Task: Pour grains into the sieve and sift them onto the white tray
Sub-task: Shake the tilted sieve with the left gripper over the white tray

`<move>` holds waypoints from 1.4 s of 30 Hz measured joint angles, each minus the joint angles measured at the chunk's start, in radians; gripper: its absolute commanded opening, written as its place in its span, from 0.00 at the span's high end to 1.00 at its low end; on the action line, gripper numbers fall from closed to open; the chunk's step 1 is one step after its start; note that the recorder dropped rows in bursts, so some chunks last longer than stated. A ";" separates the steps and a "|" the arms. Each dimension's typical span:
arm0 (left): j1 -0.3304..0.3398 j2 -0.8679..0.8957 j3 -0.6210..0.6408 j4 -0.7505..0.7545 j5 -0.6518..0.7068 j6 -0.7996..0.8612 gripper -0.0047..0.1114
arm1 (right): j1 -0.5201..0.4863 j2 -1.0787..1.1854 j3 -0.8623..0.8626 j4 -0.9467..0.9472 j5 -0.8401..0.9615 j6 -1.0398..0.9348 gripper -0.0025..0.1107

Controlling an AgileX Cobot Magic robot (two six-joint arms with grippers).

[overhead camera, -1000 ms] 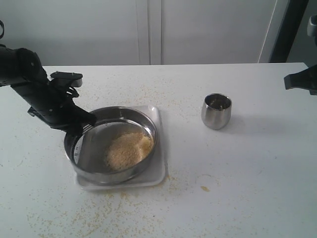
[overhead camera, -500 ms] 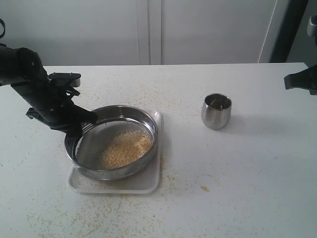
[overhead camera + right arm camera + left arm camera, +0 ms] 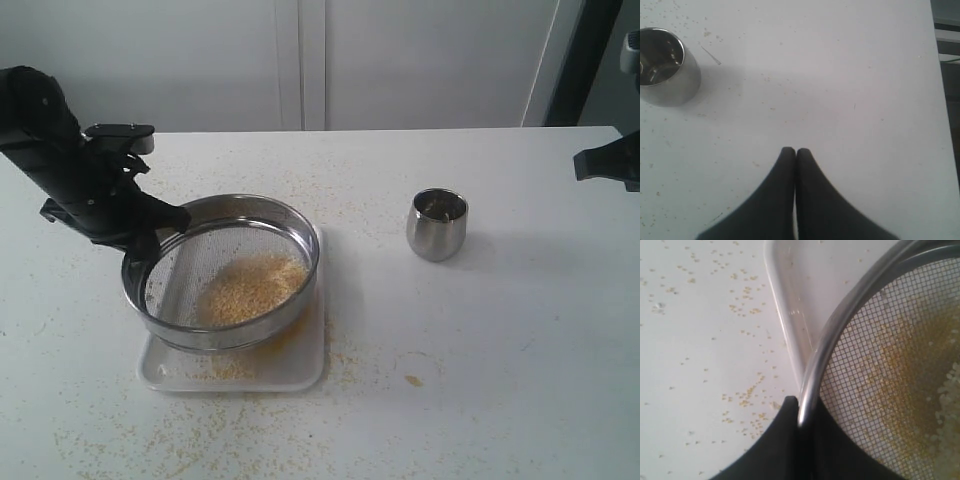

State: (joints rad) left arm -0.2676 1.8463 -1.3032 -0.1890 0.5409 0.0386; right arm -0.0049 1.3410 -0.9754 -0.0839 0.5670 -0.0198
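Pinching sieve [image 3: 875, 355] rim, left end effector [image 3: 801, 415]

The left part of the table [image 3: 500, 360] is blocked by the white tray [image 3: 300, 368], the sieve [image 3: 172, 285] held over it, and the left gripper [image 3: 152, 240] clamped on the sieve's left rim, which closes off that side; the sieve's top and other sides are open. The steel cup [image 3: 437, 224] stands upright well right of the tray, with an open lane of bare surface between them. Right of the cup the surface is open; the right gripper [image 3: 795, 151], jaws together, hangs over it.
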 measured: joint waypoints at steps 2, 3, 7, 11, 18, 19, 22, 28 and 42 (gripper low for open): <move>0.000 -0.004 0.000 -0.002 -0.002 -0.003 0.96 | 0.000 0.000 0.000 0.000 0.000 0.000 0.98; 0.000 -0.004 0.000 -0.002 -0.004 -0.004 0.96 | 0.000 0.000 0.000 0.000 0.000 0.000 0.98; 0.000 -0.004 0.000 -0.037 -0.005 -0.004 0.96 | 0.000 0.000 0.000 0.000 0.000 0.000 0.98; 0.011 -0.004 0.000 -0.049 0.004 -0.004 0.96 | 0.000 0.000 0.000 0.000 0.000 0.000 0.98; 0.026 -0.004 0.000 -0.031 0.006 -0.009 0.96 | 0.000 0.000 0.000 0.000 0.000 0.020 0.98; 0.023 -0.004 0.000 -0.031 0.004 -0.008 0.96 | 0.000 0.000 0.000 0.000 0.000 0.020 0.98; 0.021 -0.004 0.000 -0.041 -0.007 -0.039 0.96 | 0.000 0.000 0.000 0.000 0.000 0.020 0.98; 0.005 -0.004 0.000 -0.037 0.002 0.033 0.96 | 0.000 0.000 0.000 0.000 0.000 0.020 0.98; 0.001 -0.004 0.000 -0.051 -0.058 0.037 0.96 | 0.000 0.000 0.000 0.000 0.000 0.020 0.98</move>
State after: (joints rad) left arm -0.2663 1.8419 -1.3032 -0.2398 0.4825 0.0752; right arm -0.0049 1.3410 -0.9754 -0.0839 0.5670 0.0000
